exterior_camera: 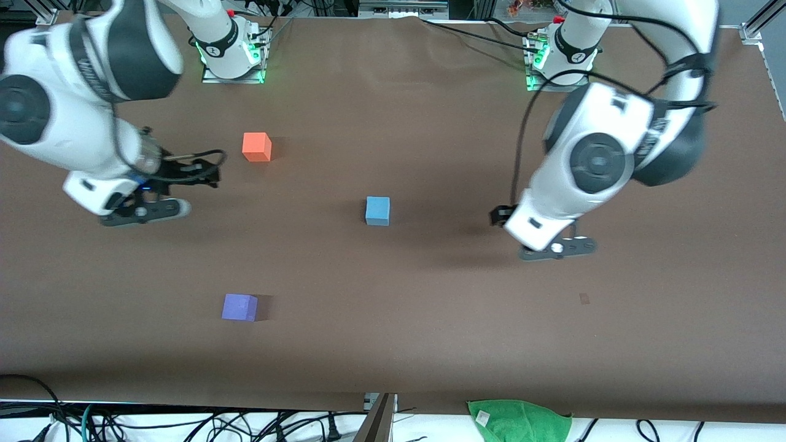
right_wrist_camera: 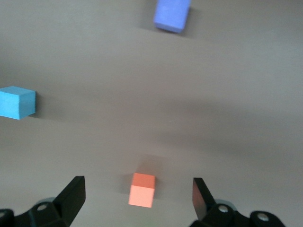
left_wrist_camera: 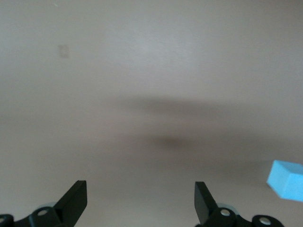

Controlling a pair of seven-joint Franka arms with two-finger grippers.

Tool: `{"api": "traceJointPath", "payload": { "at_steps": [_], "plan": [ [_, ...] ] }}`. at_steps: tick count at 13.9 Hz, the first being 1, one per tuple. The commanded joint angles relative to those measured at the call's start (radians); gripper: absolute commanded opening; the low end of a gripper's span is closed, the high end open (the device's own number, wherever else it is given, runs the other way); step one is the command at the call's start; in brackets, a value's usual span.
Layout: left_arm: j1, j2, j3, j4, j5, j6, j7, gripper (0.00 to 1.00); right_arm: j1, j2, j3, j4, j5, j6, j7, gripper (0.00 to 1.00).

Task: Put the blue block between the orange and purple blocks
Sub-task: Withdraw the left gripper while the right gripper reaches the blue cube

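Blue block [exterior_camera: 377, 210] sits alone mid-table, well apart from the other 2 cubes and touching nothing. Orange block [exterior_camera: 256, 147] lies farther from the front camera, purple block [exterior_camera: 239, 307] nearer (both toward the right arm's end). Left gripper [left_wrist_camera: 140, 198] hovers over bare table [exterior_camera: 430, 319] beside the blue block, fingers spread, empty. Right gripper [right_wrist_camera: 138, 196] hangs near the orange block, fingers likewise apart, holding nothing.

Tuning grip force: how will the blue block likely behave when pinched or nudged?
The blue block is a flat-faced cube, so it probably slides rather than rolls. Its matte surface suggests decent grip. It looks like foam, likely light and slightly squashy, though that can't be confirmed.
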Motion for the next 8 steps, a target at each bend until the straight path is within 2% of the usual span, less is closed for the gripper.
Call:
{"api": "traceJointPath", "payload": {
  "at_steps": [1,3,5,7,8],
  "plan": [
    [0.036,-0.101,0.03,-0.048,0.018,-0.037,0.162,1.0,0.091,0.052,-0.004,0.002,0.025,0.062,0.109,0.99],
    [0.113,-0.213,0.03,-0.152,0.006,-0.03,0.239,1.0,0.14,0.107,-0.004,0.003,0.086,0.125,0.235,0.99],
    [0.164,-0.287,0.03,-0.208,0.004,-0.031,0.3,1.0,0.206,0.164,-0.006,0.002,0.138,0.214,0.324,0.99],
    [0.191,-0.359,0.036,-0.284,-0.014,-0.024,0.368,1.0,0.273,0.228,-0.004,0.002,0.142,0.323,0.443,0.99],
    [0.187,-0.402,0.062,-0.335,-0.019,0.01,0.379,1.0,0.306,0.262,-0.006,0.002,0.142,0.372,0.488,0.99]
  ]
}}
